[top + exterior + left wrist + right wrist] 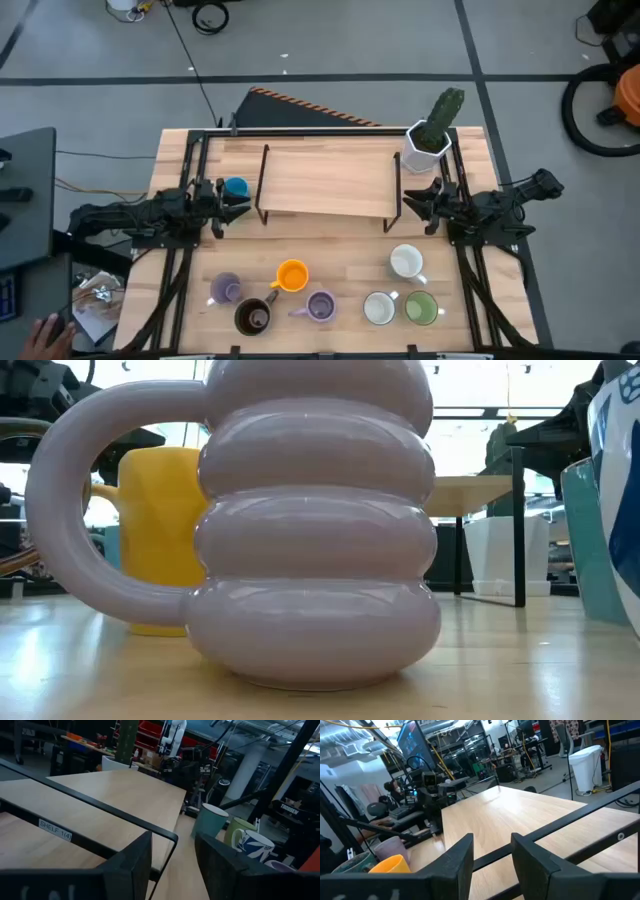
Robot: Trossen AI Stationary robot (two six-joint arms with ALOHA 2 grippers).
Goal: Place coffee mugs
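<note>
Mugs crowd the near side of the table (180, 145), on the front side of the wooden shelf (325, 180) that stands across the middle. Nearest the front edge sits the dark brown mug (252, 317), with a lavender mug (320, 306) just beside it, then a white mug (379, 308) and the green mug (421, 308) close together toward the right arm's side. Slightly closer to the shelf are the second lavender mug (225, 289) on the left arm's side, the orange mug (291, 275) in the middle, and the second white mug (406, 262) on the right. In the low view a lavender mug fills most of the frame, a ringed, bulging body with a big loop handle, and the orange mug (160, 540) stands behind it.

Level with the shelf, the left gripper (232, 201) hangs just off its left end, fingers apart and holding nothing. The blue mug (236, 187) sits on the table right by those fingertips, between the gripper and the shelf's left leg; whether they touch cannot be told. The right gripper (415, 205) hangs just off the shelf's right end, fingers also apart and empty.

Behind the shelf's right end, at the far corner, stands a white hexagonal pot (426, 150) with a green cactus (441, 113).
</note>
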